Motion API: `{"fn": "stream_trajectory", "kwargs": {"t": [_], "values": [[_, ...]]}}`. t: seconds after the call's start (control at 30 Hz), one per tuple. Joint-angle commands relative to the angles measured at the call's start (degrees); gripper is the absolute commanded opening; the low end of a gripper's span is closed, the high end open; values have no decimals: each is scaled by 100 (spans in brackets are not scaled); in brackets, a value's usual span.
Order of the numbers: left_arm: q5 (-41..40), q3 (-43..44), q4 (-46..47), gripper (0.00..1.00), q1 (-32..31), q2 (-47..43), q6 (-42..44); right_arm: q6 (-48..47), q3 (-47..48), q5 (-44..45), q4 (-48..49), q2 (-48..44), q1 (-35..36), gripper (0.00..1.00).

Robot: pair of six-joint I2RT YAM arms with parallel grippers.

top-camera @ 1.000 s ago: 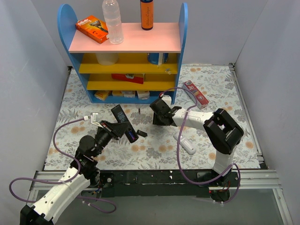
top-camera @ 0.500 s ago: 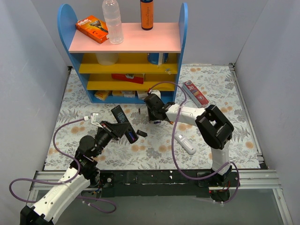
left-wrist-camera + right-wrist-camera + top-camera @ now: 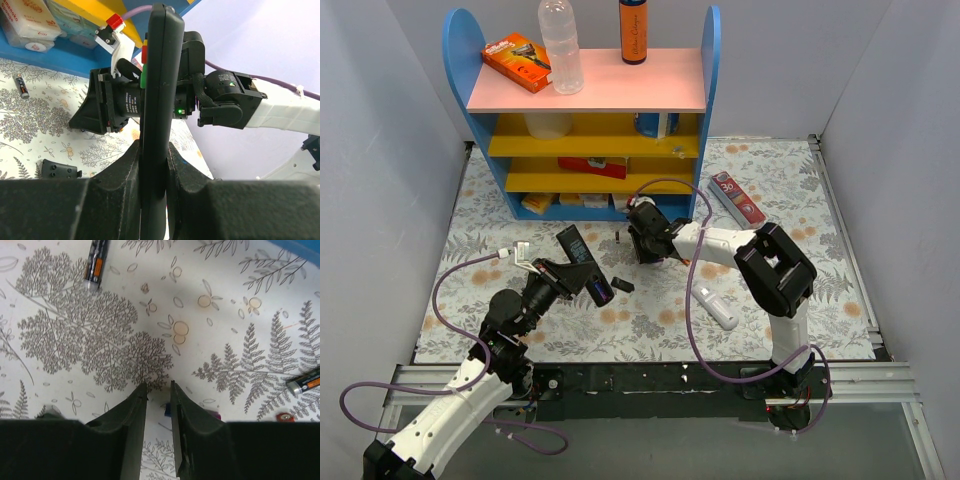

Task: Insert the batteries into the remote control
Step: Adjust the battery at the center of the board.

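Observation:
My left gripper (image 3: pixel 563 274) is shut on a black remote control (image 3: pixel 582 260) and holds it tilted above the mat; in the left wrist view the remote (image 3: pixel 159 90) stands edge-on between the fingers (image 3: pixel 127 170). My right gripper (image 3: pixel 643 250) points down at the mat in front of the shelf, its jaws a narrow gap apart and empty (image 3: pixel 158 386). A battery (image 3: pixel 168 411) lies on the mat mostly hidden behind the right finger. Another battery (image 3: pixel 96 262) lies at the top left and a third battery (image 3: pixel 307 382) at the right edge.
A blue and yellow shelf (image 3: pixel 590 110) stands at the back. A small black cover piece (image 3: pixel 623 285) lies near the remote. A white remote (image 3: pixel 715 307) lies at the right front. A long red-and-white box (image 3: pixel 737 200) lies right of the shelf.
My right gripper has moved left toward the front of the shelf and come down close to the mat. The left arm with the remote has not moved.

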Motion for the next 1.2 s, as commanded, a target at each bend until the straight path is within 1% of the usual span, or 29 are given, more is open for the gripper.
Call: {"fn": "stream_trajectory", "kwargs": {"t": [0.0, 0.3, 0.57, 0.67, 0.7, 0.77, 0.8, 0.83, 0.87, 0.9, 0.93, 1.0, 1.03, 1.07, 1.1, 1.17], "values": [[-45, 224, 63, 0, -26, -68, 5, -244, -34, -343, -524, -273, 55, 32], [-28, 250, 107, 0, -26, 20, -3, -499, -122, -361, -902, -449, 55, 31], [7, 250, 177, 0, -18, 108, -12, -429, -192, -247, -973, -730, 64, 30], [8, 250, 186, 0, -26, 126, -21, -192, -315, -81, -867, -1063, 64, 37], [8, 250, 195, 0, -26, 135, -12, -61, -376, 16, -876, -1160, 73, 44], [8, 259, 195, 0, -18, 152, -21, 474, -508, 289, -919, -1467, 73, 51], [8, 259, 204, 0, -26, 152, -21, 720, -613, 376, -954, -1582, 64, 59], [8, 267, 213, 0, -18, 170, -21, 975, -841, 543, -955, -1809, 73, 61], [16, 267, 221, 0, -26, 178, -30, 1517, -991, 614, -920, -1916, 116, 63], [34, 267, 239, 0, -26, 187, -30, 1775, -1105, 667, -911, -2021, 126, 68], [43, 267, 265, 0, -18, 196, -30, 2047, -1324, 676, -893, -2179, 152, 69], [69, 276, 300, 0, -26, 231, -30, 2706, -1457, 702, -858, -2268, 222, 69], [113, 276, 318, 0, -26, 240, -30, 2935, -1493, 824, -928, -2286, 248, 72], [122, 285, 344, 0, -26, 249, -39, 3146, -1493, 860, -1007, -2260, 283, 73], [131, 276, 353, 0, -18, 258, -47, 3557, -1432, 861, -1095, -2216, 293, 73], [157, 276, 371, 0, -26, 231, -74, 3876, -1153, 948, -1516, -2014, 319, 73]]}}
